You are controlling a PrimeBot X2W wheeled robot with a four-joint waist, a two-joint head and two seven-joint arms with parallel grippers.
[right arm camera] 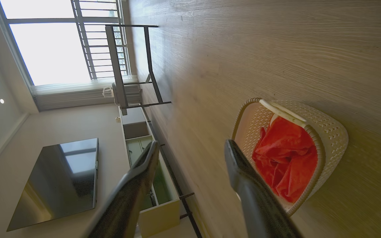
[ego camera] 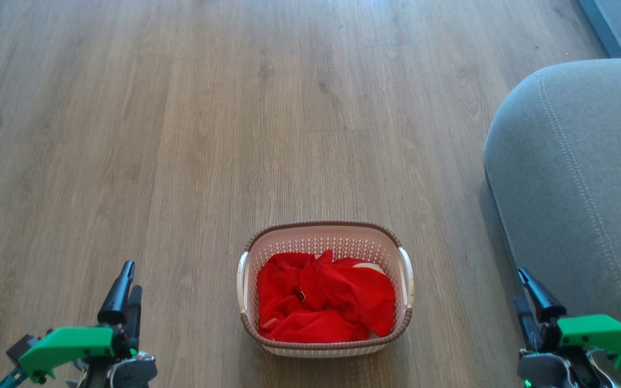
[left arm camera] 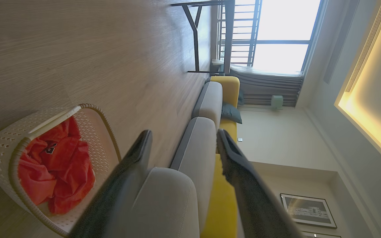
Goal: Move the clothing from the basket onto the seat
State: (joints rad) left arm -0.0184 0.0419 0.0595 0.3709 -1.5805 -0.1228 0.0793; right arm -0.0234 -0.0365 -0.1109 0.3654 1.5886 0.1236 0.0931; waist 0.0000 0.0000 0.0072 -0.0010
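the clothing point(ego camera: 324, 296), a red heap, lies in the basket point(ego camera: 324, 225) on the floor point(ego camera: 181, 134), midway between the left tool point(ego camera: 129, 281) and right tool point(ego camera: 521, 288), both jaws spread wide, empty; the seat point(ego camera: 585, 188) lies right, beside the right tool.

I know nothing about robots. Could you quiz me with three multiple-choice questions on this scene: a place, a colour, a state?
1. Where does the basket stand?
A) on the wooden floor
B) on a shelf
C) on a bed

2. What colour is the clothing in it?
A) blue
B) red
C) green

3. How are the left gripper and right gripper?
A) both shut on cloth
B) one lifting the basket
C) both open and empty

Answers:
1 A, bare boards surround it.
2 B, bright red folds fill it.
3 C, each pair of fingers stands apart, holding nothing.
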